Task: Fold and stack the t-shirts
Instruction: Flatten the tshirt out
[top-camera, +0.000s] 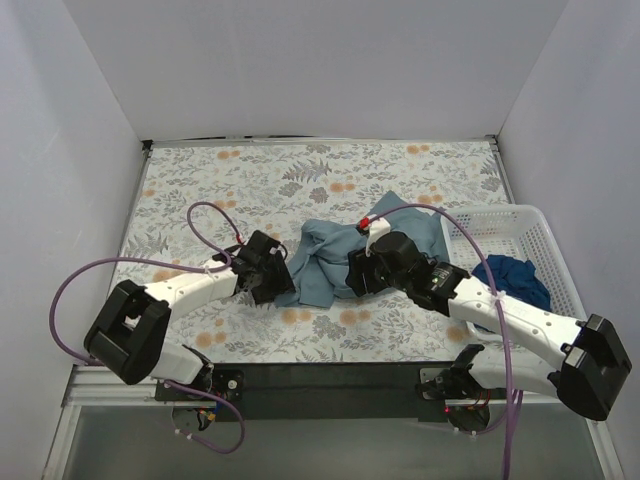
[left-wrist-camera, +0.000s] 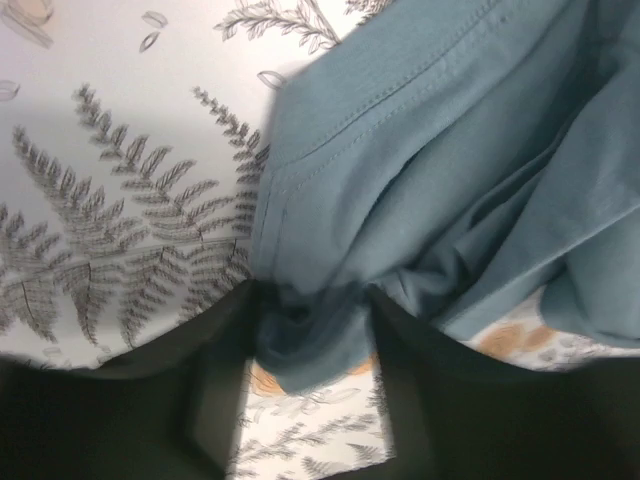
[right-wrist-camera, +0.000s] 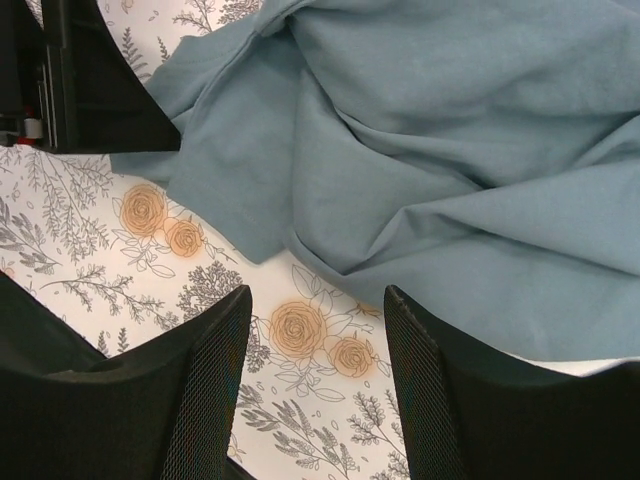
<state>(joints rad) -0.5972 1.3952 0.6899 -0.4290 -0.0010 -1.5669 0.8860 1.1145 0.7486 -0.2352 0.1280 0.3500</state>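
Note:
A dusty slate-blue t-shirt (top-camera: 330, 250) lies crumpled in the middle of the flowered table. My left gripper (top-camera: 277, 283) is at its left edge. In the left wrist view the gripper (left-wrist-camera: 312, 300) is closing its part-open jaws around a bunched fold of this shirt (left-wrist-camera: 440, 170), low over the table. My right gripper (top-camera: 352, 275) is over the shirt's near edge. In the right wrist view it (right-wrist-camera: 318, 300) is open and empty above bare table, with the shirt (right-wrist-camera: 450, 150) just beyond the fingertips. A darker royal-blue t-shirt (top-camera: 512, 281) lies bundled in the basket.
A white lattice basket (top-camera: 555, 240) stands at the table's right edge, beside my right arm. White walls close in the table on the left, back and right. My left gripper's black body shows at the top left of the right wrist view (right-wrist-camera: 90, 90).

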